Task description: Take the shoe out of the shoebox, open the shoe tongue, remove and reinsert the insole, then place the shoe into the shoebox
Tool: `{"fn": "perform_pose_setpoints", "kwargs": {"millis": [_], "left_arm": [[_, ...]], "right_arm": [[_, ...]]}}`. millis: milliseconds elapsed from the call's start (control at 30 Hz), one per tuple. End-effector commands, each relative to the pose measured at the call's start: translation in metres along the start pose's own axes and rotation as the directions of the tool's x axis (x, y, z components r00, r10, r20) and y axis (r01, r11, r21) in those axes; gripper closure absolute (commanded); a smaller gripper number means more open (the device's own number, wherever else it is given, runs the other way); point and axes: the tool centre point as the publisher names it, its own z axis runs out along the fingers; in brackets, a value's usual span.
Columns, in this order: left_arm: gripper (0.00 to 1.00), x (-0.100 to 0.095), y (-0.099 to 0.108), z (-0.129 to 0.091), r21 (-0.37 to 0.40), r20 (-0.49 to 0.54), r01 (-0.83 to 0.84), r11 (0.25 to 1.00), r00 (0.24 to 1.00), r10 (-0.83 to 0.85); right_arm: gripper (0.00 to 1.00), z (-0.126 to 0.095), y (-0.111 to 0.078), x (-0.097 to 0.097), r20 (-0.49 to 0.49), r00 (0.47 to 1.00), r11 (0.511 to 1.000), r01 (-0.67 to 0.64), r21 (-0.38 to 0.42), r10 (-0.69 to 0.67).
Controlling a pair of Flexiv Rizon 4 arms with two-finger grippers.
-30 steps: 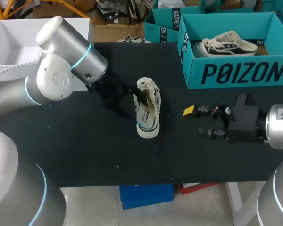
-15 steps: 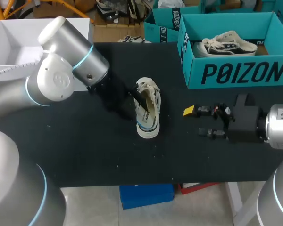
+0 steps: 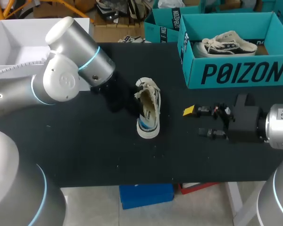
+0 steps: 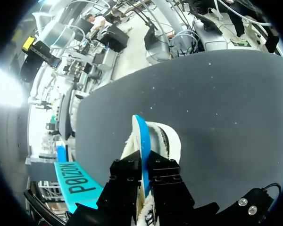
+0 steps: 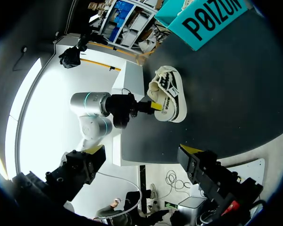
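A cream low sneaker (image 3: 148, 114) lies on the black table (image 3: 85, 150), heel toward the front edge. My left gripper (image 3: 137, 104) sits at the shoe's opening from the left side. In the left wrist view its black fingers (image 4: 127, 181) are shut on the edge of the blue insole (image 4: 142, 139), which stands up out of the shoe (image 4: 172, 143). My right gripper (image 3: 198, 122) hovers open to the right of the shoe with nothing between its fingers; from its wrist view the shoe (image 5: 169, 96) lies ahead of it. The teal shoebox (image 3: 236, 73) stands at the back right.
A second sneaker (image 3: 226, 44) lies inside the teal shoebox. Another teal box (image 3: 162, 26) stands behind it, and a white open box (image 3: 19, 42) is at the back left. Bare black tabletop lies in front of the shoe.
My left gripper has moved right into the shoe's opening and its fingers have closed on the blue insole. The shoe has stayed in place. The right arm has kept still.
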Motion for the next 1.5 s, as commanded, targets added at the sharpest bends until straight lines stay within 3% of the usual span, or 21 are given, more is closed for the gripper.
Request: {"fn": "perform_pose_setpoints", "kwargs": {"millis": [33, 733, 767, 800, 833, 900, 933, 1267, 1500], "left_arm": [[1.00, -0.004, -0.007, 0.001, 0.016, 0.026, 0.000, 1.000, 1.000, 0.000], [1.00, -0.029, -0.045, 0.015, 0.087, 0.106, -0.020, 0.996, 0.994, 0.011], [0.97, -0.028, -0.045, 0.017, 0.093, 0.101, -0.017, 0.995, 0.995, 0.008], [0.70, -0.027, -0.044, 0.021, 0.098, 0.093, -0.011, 0.995, 0.996, 0.002], [0.55, -0.025, -0.042, 0.023, 0.100, 0.085, -0.003, 0.995, 0.996, -0.006], [0.13, -0.022, -0.038, 0.025, 0.097, 0.074, 0.006, 0.995, 0.997, -0.013], [0.00, -0.021, -0.035, 0.024, 0.090, 0.067, 0.010, 0.996, 0.998, -0.016], [0.00, -0.006, 0.001, -0.003, -0.013, 0.047, 0.048, 0.999, 0.998, -0.047], [0.01, -0.005, 0.005, -0.006, -0.021, 0.061, 0.058, 0.998, 0.997, -0.057]], "right_arm": [[0.00, 0.001, 0.000, 0.000, -0.001, 1.000, 1.000, 0.000, 0.000, 0.000], [0.00, 0.001, 0.000, 0.000, -0.001, 1.000, 1.000, 0.000, 0.000, 0.000], [0.00, 0.001, 0.000, 0.000, -0.001, 1.000, 1.000, 0.000, 0.000, 0.000], [0.00, 0.001, 0.000, 0.000, -0.001, 1.000, 1.000, 0.000, 0.000, 0.000], [0.00, 0.001, 0.000, 0.000, -0.001, 1.000, 1.000, 0.000, 0.000, 0.000], [0.00, 0.001, 0.000, 0.000, -0.001, 1.000, 1.000, 0.000, 0.000, 0.000], [0.00, 0.001, 0.000, 0.000, -0.001, 1.000, 1.000, 0.000, 0.000, 0.000], [0.00, 0.001, 0.000, 0.000, -0.001, 1.000, 1.000, 0.000, 0.000, 0.000], [0.00, 0.001, 0.000, 0.000, -0.001, 1.000, 1.000, 0.000, 0.000, 0.000]]}}
